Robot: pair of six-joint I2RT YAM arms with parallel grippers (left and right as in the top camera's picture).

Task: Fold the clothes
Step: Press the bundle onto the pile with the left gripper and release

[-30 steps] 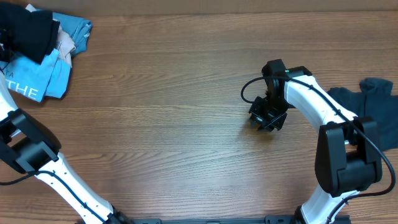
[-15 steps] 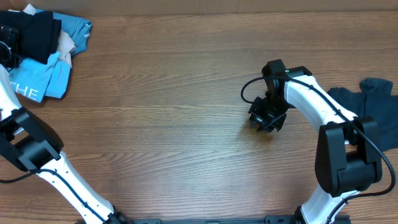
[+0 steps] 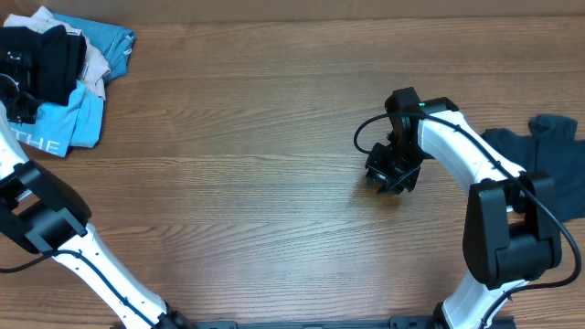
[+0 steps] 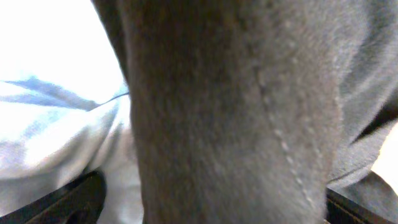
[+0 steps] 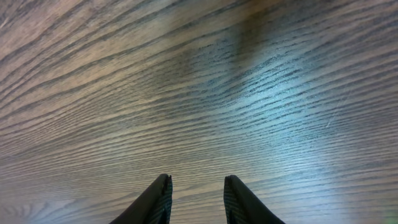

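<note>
Overhead: left claw spread at black T-shirt (far-left edge); right claw parted, over table middle.

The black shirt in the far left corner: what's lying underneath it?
Under the black shirt lie a light-blue shirt with white letters, a beige piece and a teal garment. Anything deeper is covered by them.

2 white-shelled arms, black joints, thin black cables; dark tapered fingers
</note>
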